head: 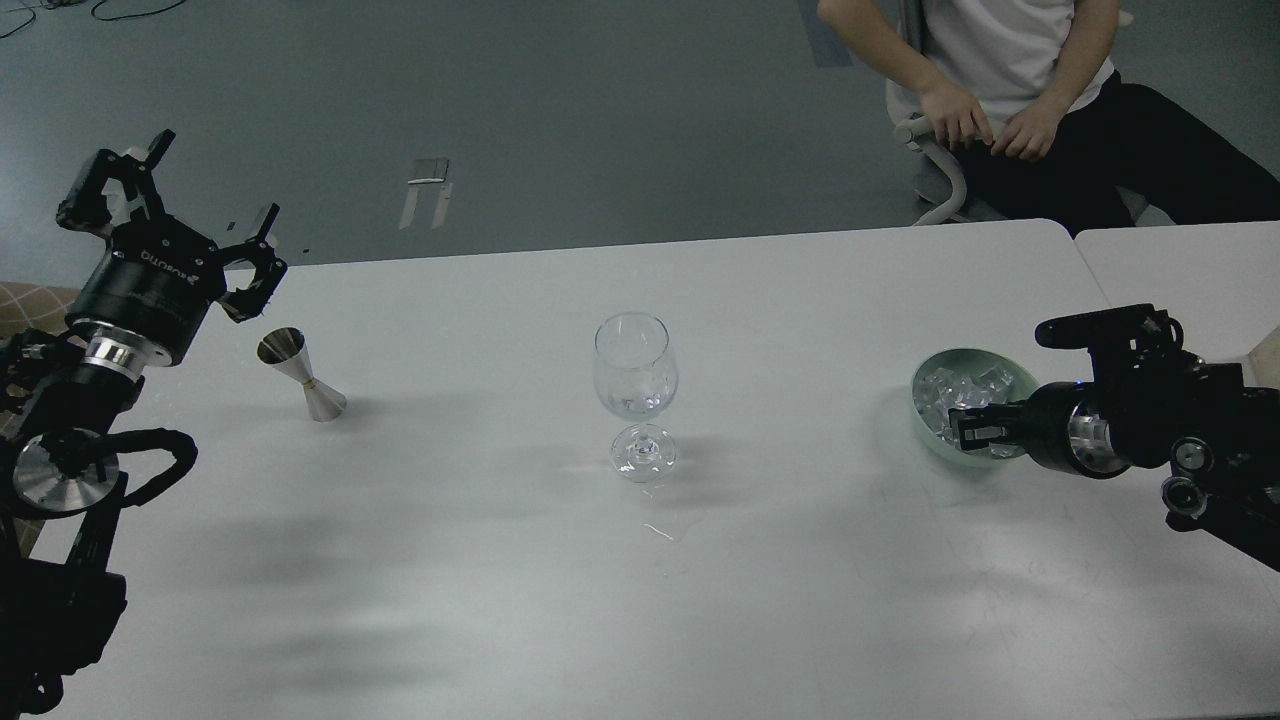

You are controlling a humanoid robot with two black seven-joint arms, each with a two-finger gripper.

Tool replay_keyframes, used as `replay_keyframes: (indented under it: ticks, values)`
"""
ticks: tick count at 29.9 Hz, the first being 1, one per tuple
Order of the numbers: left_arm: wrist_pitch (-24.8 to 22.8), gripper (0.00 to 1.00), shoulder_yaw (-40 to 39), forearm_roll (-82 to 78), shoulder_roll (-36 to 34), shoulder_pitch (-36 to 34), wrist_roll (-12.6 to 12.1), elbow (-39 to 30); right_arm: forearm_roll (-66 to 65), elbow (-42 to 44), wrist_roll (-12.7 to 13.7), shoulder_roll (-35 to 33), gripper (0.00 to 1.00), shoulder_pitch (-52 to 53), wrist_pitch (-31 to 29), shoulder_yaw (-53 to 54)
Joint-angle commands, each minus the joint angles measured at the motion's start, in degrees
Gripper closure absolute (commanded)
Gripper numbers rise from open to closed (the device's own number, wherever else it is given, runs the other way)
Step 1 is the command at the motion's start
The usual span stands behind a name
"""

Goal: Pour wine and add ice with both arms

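Pale green bowl (928, 380) of ice (962, 392) sits on the white worktop (620, 600), with the right gripper (968, 432) over its near rim; whether those fingers are apart, I cannot tell. The left gripper (188, 200), fingers spread wide, hangs high up, to the left of the steel jigger (299, 373). The wine glass (636, 392) stands between them, empty.

A clear stemmed wine glass (636, 395) stands near the middle of the white table (500, 560), with a double-coned steel jigger (300, 374) well apart to its left and a round pale-green bowl (930, 425) well apart to its right. Small clear ice cubes (965, 387) lie in the bowl. Behind the table's far right corner sits a person in a white shirt (1010, 90).
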State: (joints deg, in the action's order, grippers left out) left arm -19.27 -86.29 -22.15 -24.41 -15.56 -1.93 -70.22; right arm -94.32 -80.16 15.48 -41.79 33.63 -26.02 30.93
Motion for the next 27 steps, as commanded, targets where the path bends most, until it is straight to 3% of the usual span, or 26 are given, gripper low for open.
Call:
replay_keyframes:
  ticks: [1,27]
  values:
    - [-0.07,0.03,-0.02,0.00,-0.03,0.00,0.17,0.00,0.01,-0.08,-0.01,-0.05,0.64,0.12,0.00,0.09]
    - [0.02,0.03,0.06,0.00,0.15,-0.09,0.26,-0.09,-0.25,1.24,-0.01,-0.05,0.61,0.30,0.35,1.32]
